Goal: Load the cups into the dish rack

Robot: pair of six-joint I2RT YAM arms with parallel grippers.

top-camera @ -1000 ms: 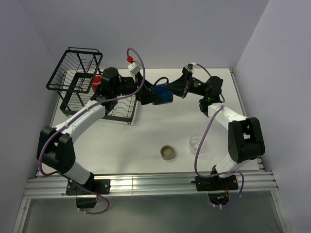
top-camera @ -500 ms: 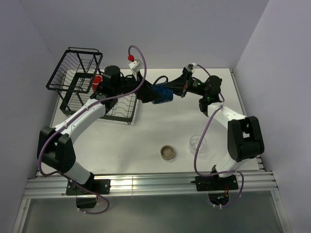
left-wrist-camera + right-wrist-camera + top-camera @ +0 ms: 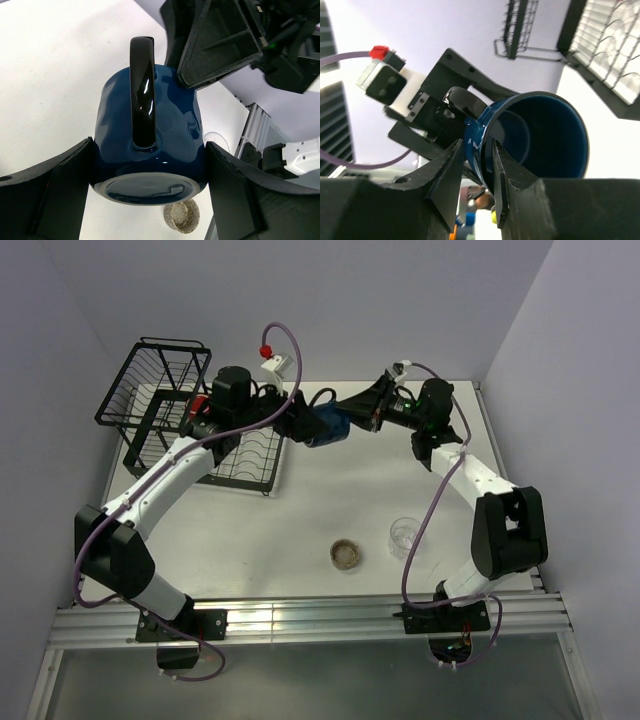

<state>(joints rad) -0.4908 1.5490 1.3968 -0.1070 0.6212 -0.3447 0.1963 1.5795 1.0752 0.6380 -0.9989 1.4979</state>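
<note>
The dark blue mug (image 3: 328,426) hangs in the air above the table, just right of the dish rack (image 3: 150,390). My left gripper (image 3: 306,428) is shut on its body, one finger on each side (image 3: 149,150), handle up and base toward the camera (image 3: 150,140). My right gripper (image 3: 352,420) is letting go of the mug's rim (image 3: 540,135), one finger inside and one outside (image 3: 477,145). The red mug (image 3: 199,406) sits in the rack behind the left arm. One clear glass tumbler (image 3: 404,536) stands on the table at the front right. The other tumbler is out of view.
A small speckled cup (image 3: 346,554) stands on the table left of the tumbler, also in the left wrist view (image 3: 181,216). The rack's flat tray (image 3: 250,455) lies under the left arm. Walls close in on both sides.
The blue mug and both grippers have moved a little farther back. The right arm has stretched out after it.
</note>
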